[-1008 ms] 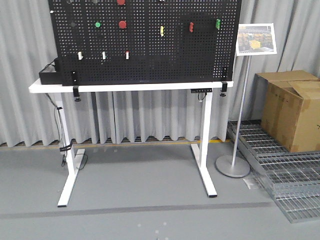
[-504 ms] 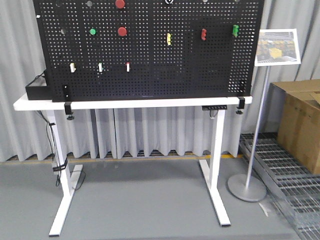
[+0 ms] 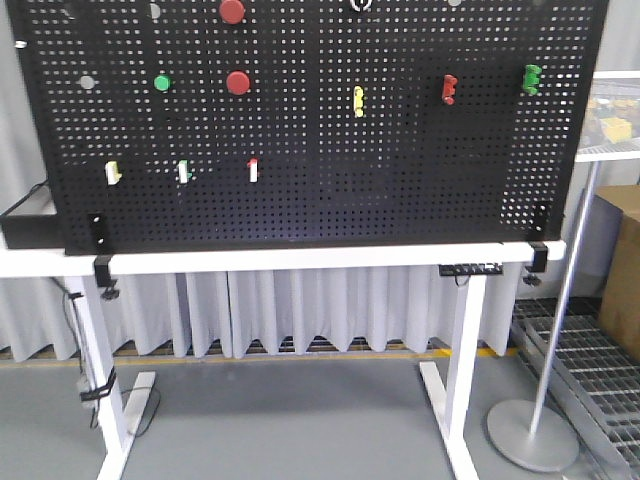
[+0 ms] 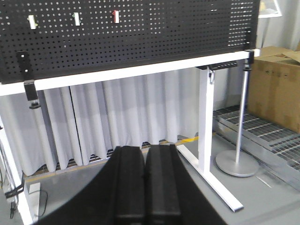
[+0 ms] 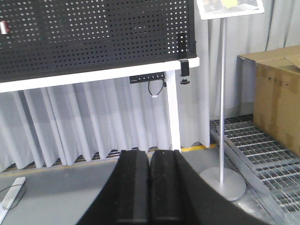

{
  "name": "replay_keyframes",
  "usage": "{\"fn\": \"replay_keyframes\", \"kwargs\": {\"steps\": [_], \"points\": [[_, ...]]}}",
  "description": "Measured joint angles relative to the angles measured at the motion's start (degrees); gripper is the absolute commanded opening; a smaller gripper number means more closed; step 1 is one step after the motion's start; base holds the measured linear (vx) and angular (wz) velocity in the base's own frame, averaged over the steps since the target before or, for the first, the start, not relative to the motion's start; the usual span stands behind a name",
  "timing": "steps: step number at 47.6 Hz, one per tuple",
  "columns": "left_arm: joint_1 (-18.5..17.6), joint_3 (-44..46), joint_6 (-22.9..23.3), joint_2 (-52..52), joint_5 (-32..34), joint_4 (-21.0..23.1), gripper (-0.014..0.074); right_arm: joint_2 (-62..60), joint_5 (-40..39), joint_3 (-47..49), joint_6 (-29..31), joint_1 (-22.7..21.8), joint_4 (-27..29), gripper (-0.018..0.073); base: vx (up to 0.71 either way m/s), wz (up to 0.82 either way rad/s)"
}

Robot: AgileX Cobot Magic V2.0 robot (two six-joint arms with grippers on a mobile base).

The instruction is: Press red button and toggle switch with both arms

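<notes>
Red button on the upper left of the black pegboard, just right of a green button and directly below a second red button at the top edge. Lower down, a row of three small toggle switches, tipped yellow, green and red from left to right. Further right on the board, a yellow peg, a red peg and a green peg. Pegboard upright on a white counter, clamped at both lower corners. Left end effector low in its wrist view, fingers pressed together with nothing between them, well apart from the board. Right end effector likewise closed and empty, aimed below the counter's right end. Grey curtain behind; sign stand, cardboard box and metal grating off to the right.
</notes>
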State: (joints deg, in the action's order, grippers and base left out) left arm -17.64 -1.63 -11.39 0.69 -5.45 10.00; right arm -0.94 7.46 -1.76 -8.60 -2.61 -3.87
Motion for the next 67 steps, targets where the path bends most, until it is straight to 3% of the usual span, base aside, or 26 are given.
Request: {"fn": "replay_keyframes", "kwargs": {"steps": [67], "points": [[0.00, 0.00, 0.00, 0.00, 0.00, 0.00, 0.0002, 0.00, 0.00, 0.00, 0.00, 0.00, 0.00, -0.0003, 0.36, 0.05]]}}
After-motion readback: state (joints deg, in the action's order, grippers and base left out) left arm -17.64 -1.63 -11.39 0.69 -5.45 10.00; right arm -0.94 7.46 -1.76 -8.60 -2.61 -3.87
